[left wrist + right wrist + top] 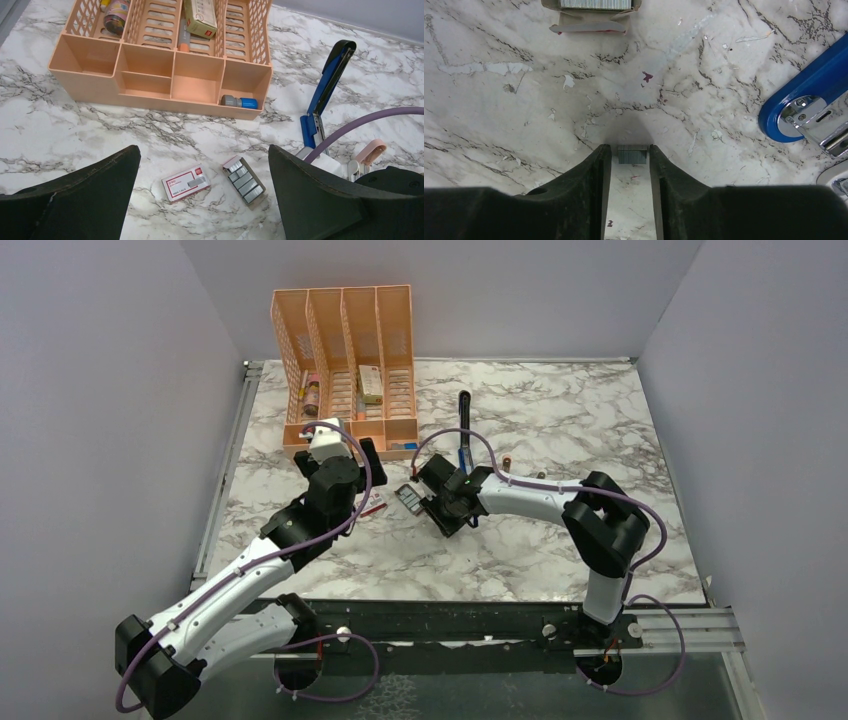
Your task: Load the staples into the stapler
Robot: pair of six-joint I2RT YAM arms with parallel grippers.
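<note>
Right, the marble table first, with the orange organiser parked in the far left corner, well out of the working area. Nobody is touching it.

The stapler lies around the middle of the table, toward the far edge. Its black top arm is raised up off the table, and I'd say that's to leave the loading channel bare and ready for a strip.

Near the left edge, the left hand hangs above the table with its jaws spread wide, gripping nothing. My guess is it's waiting to steady the stapler when needed.

Just below it sits the red-and-white box, and the tray lies pulled out beside it toward the table's middle. The grey strips are exposed, so they can be picked without fumbling.

And here's the action: the right hand is low over the middle of the table, nearly shut, with its fingertips either side of one short staple strip, not gripping it. That looks like a sensible place for a hold, leaving the underside free to drop into the channel. Whether the strip is clear of the table, I can't tell. The stapler's blue nose is close by on the hand's right, toward the far edge.
</note>
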